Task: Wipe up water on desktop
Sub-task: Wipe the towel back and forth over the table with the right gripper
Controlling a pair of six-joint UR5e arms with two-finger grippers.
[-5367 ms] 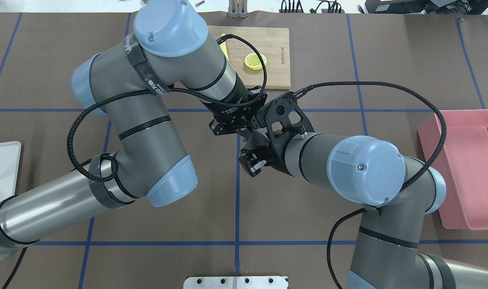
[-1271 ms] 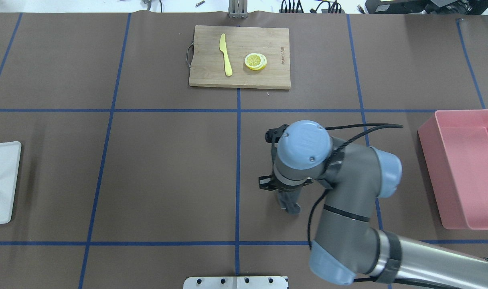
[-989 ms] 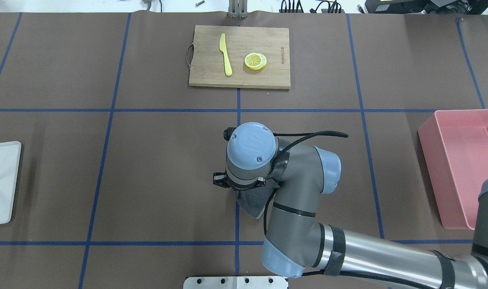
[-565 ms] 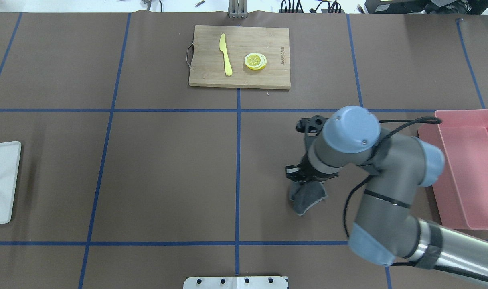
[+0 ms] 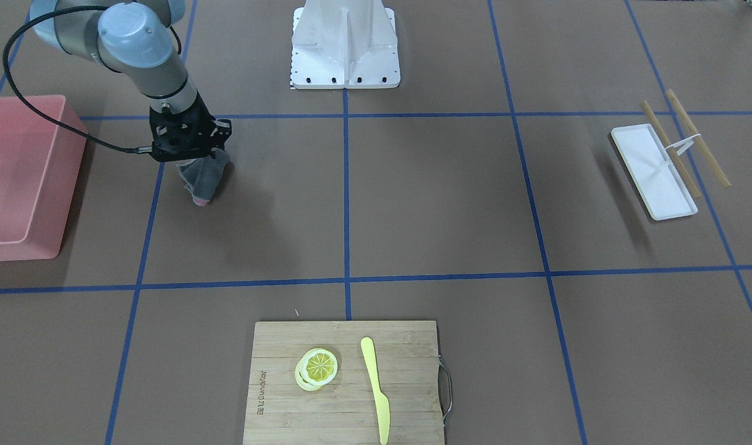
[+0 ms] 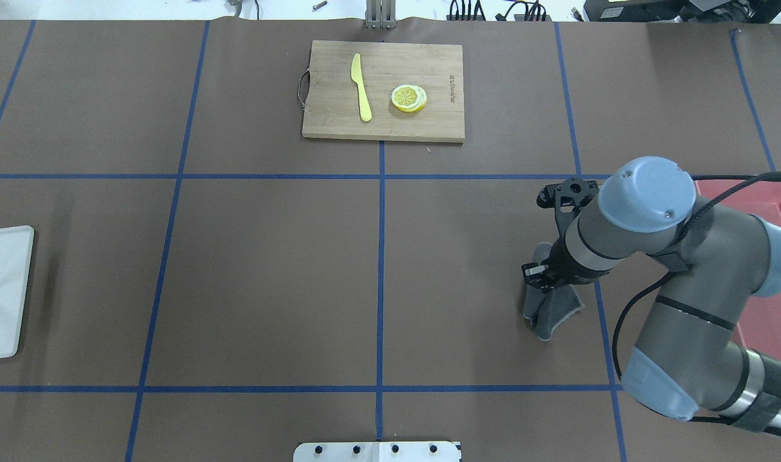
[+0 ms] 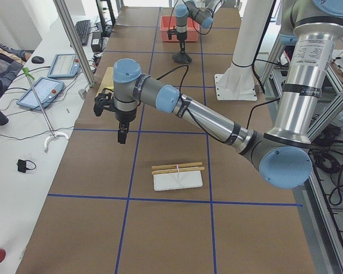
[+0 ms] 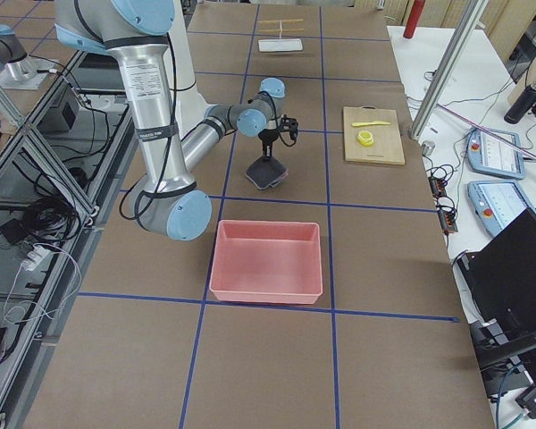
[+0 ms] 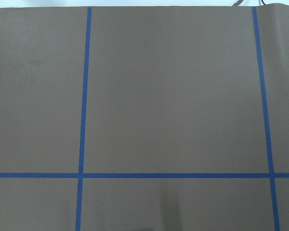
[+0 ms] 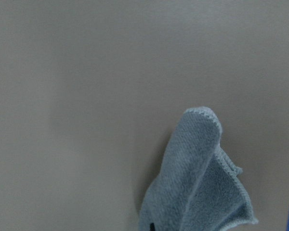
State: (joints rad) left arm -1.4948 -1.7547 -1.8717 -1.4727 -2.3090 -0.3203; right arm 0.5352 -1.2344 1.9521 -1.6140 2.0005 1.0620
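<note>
We are wiping with the right arm. Its end effector (image 5: 195, 162) is clenched on a grey cloth (image 5: 204, 179), which is hanging down and, judging from the right side view, trailing its lower part on the counter (image 6: 268, 269).

A second ago the cloth was sitting on the centre line (image 6: 381, 256). Since then we have been dragging it steadily toward our right, and it is now lying just beside the next line (image 6: 570, 128), near the pink bin (image 5: 73, 161) (which it is not touching). We are reading this as one sweep across the right middle rectangle coming to its end. The next move is probably either another pass or dropping the cloth.

Five seconds ago both arms were meeting over the middle of the counter. The left one has pulled out since, and its end effector (image 7: 121, 137) is hovering over bare brown surface at the far left end, beyond the white tray (image 7: 177, 181). We cannot tell whether it is released or clenched, as only the side view is showing it.

We are not making out any puddle or sheen in any view, so we cannot say whether the swept strip is dry. The board (image 6: 384, 125) is lying well apart from the wiping.
</note>
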